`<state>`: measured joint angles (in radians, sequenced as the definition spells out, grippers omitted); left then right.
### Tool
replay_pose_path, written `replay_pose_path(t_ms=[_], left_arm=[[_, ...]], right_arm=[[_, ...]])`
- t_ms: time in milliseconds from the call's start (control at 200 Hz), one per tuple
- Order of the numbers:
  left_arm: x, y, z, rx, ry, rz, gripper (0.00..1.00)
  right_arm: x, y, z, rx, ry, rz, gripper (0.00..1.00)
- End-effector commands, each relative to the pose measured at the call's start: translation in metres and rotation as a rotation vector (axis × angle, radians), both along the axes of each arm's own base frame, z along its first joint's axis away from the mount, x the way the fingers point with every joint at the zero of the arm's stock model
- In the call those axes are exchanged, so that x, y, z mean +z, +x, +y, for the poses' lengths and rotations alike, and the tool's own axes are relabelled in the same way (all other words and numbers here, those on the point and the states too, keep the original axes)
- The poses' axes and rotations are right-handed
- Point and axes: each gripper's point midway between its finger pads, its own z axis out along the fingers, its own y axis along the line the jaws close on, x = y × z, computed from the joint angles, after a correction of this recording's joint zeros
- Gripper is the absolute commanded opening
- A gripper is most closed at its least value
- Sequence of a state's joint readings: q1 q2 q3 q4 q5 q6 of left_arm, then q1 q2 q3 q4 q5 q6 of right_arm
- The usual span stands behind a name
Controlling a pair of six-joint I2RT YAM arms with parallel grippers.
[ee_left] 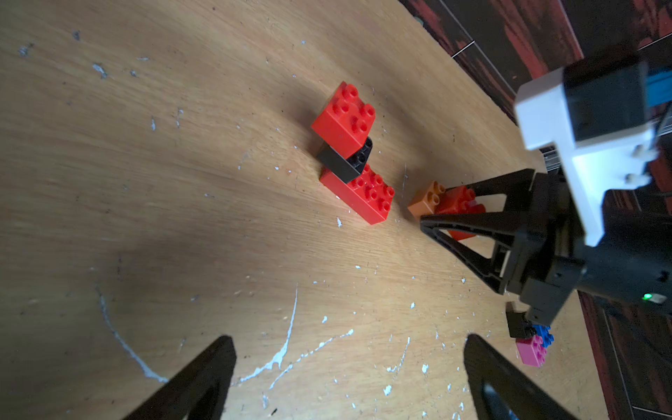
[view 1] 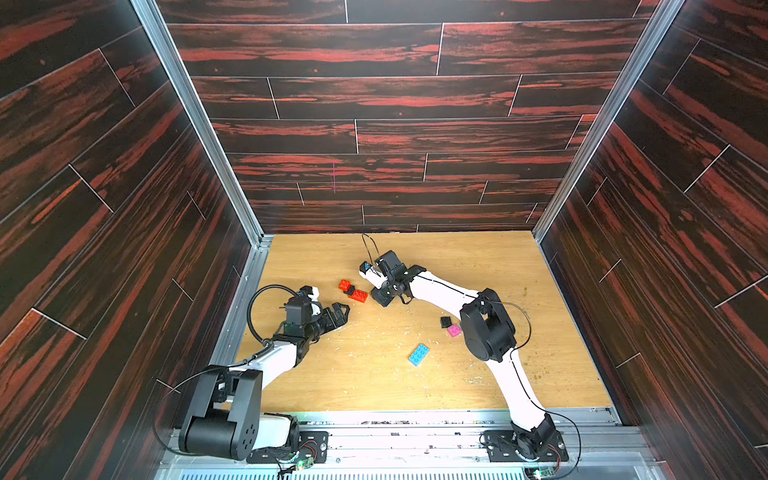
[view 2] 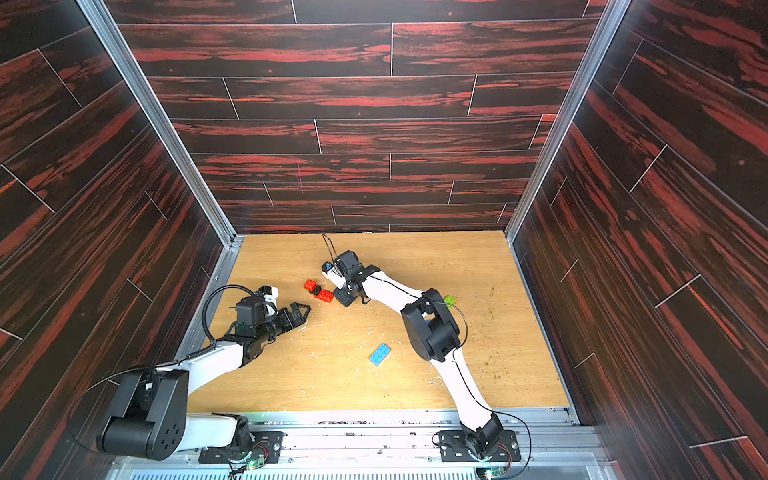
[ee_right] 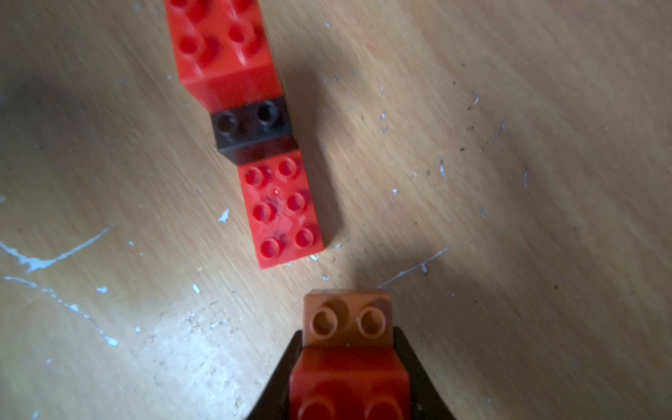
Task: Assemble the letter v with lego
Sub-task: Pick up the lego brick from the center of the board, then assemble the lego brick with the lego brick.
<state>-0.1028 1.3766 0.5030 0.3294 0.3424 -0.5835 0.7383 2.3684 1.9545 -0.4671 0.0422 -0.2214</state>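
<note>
Lego chain is lying on the table just ahead of the right gripper, apart from it. Long red brick is lying nearest the tips, black brick is sitting on its far end, and square red brick is riding on the black one, farthest out.

Right gripper is clenching the held red brick by its sides. Orange brick, joined to it, is sticking out past the tips toward the chain. Whether this pair is touching the table: cannot tell.

Left gripper is hanging released, jaws spread wide with nothing between them, pointing at the chain, which is lying well ahead of its tips.

Behind the right gripper, beside its arm, pink brick and loose black brick are lying just beside each other. Blue brick is showing next to them in the left wrist view. Green brick is peeking out behind the right elbow in a top view. Light blue brick is lying alone, well behind both grippers, between the arms.
</note>
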Motion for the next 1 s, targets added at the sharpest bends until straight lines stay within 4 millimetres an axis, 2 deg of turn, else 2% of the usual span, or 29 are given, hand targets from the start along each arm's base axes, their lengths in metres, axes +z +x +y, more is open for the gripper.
replay_pose_path(t_ms=[0, 145, 391, 751, 992], left_arm=[[0.008, 0.007, -0.001, -0.015, 0.005, -0.024, 1.00], [0.007, 0.008, -0.002, -0.015, 0.003, -0.021, 1.00], [0.006, 0.008, -0.002, -0.018, 0.002, -0.018, 1.00], [0.006, 0.007, -0.004, -0.026, -0.004, -0.019, 1.00], [0.006, 0.007, -0.004, -0.026, -0.005, -0.018, 1.00]], right_arm=[[-0.005, -0.008, 0.007, 0.035, 0.000, 0.032, 0.24], [0.001, -0.007, 0.014, 0.046, 0.012, 0.026, 0.24], [-0.004, -0.011, 0.027, 0.068, 0.002, 0.024, 0.24], [-0.011, -0.009, 0.031, 0.071, -0.002, 0.033, 0.24], [-0.020, -0.017, 0.027, 0.092, -0.023, 0.054, 0.24]])
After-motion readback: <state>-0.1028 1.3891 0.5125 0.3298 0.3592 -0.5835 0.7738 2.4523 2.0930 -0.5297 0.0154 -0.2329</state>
